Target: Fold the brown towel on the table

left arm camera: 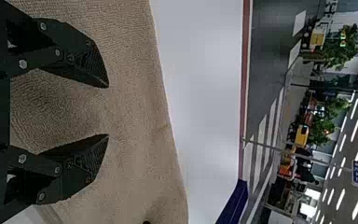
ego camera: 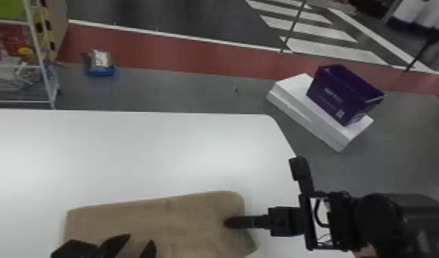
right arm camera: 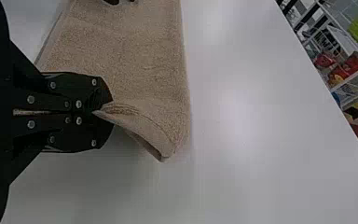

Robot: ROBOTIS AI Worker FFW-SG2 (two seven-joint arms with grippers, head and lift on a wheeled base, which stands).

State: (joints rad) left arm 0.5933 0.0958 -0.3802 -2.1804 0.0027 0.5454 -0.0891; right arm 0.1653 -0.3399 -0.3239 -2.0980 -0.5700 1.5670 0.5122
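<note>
Left gripper of flat black fingers (left arm camera: 107, 110): spread well apart above the cloth, nothing held between them; whether the cloth is touched cannot be told.

Brown towel of soft, ribbed cloth (ego camera: 143, 223): laid lengthwise along the near part of the table, one end raised and curled. To be reckoned light and limp, hard to break or mark, readily gripped, but apt to sag, ruck or shift if drawn from one point. Best taken by a corner or an outer edge, with all layers pinched together; the middle would merely be bunched. The number of layers cannot be told.

Right gripper of flat black fingers (right arm camera: 103, 113): closed, the middle of the towel's end edge nipped at the tips.

White smooth-topped table (ego camera: 160, 154): reached well past the towel's far edge; little drag on the cloth is to be expected.

By the right wrist view, the underside of the curled flap (right arm camera: 142, 128) is disclosed; from the head view, the pinch is masked by the fingers. By the left wrist view, the weave and the finger gap are given closely. By the head view, the towel's far edge is given in outline, with a dark purple plastic crate (ego camera: 339, 99) on a flat white box (ego camera: 294, 87) beyond.
</note>
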